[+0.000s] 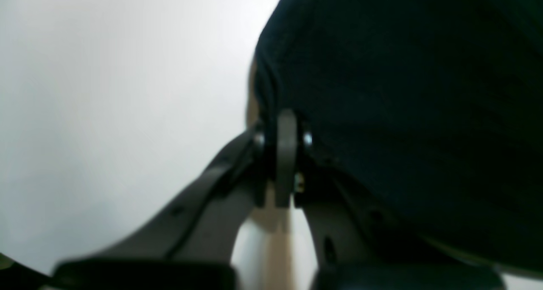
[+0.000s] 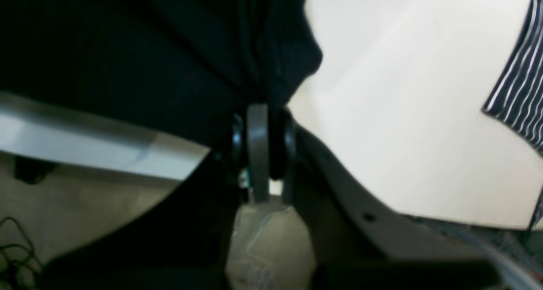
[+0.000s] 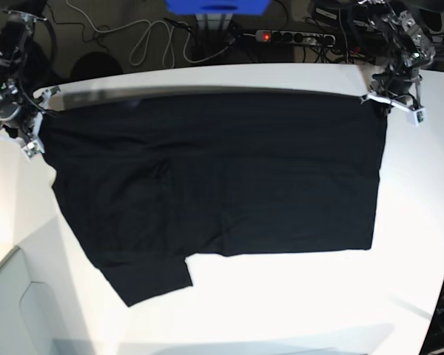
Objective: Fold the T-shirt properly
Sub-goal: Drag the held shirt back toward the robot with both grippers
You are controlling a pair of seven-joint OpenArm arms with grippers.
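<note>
T-shirt [image 3: 214, 185] black, plain side up, spread across white counter [image 3: 296, 296], sleeve toward 7 o'clock | L gripper [image 1: 286, 130] clamped on shirt corner @ 1 o'clock | R gripper [image 2: 258, 124] clamped on corner @ 10 o'clock

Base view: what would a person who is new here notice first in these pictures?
First, the big black T-shirt, spread over most of the white table, one sleeve sticking out at the near left. Next, the two grippers pinching its far corners: the right gripper at the view's left, the left gripper at its right, both shut on the cloth.
</note>
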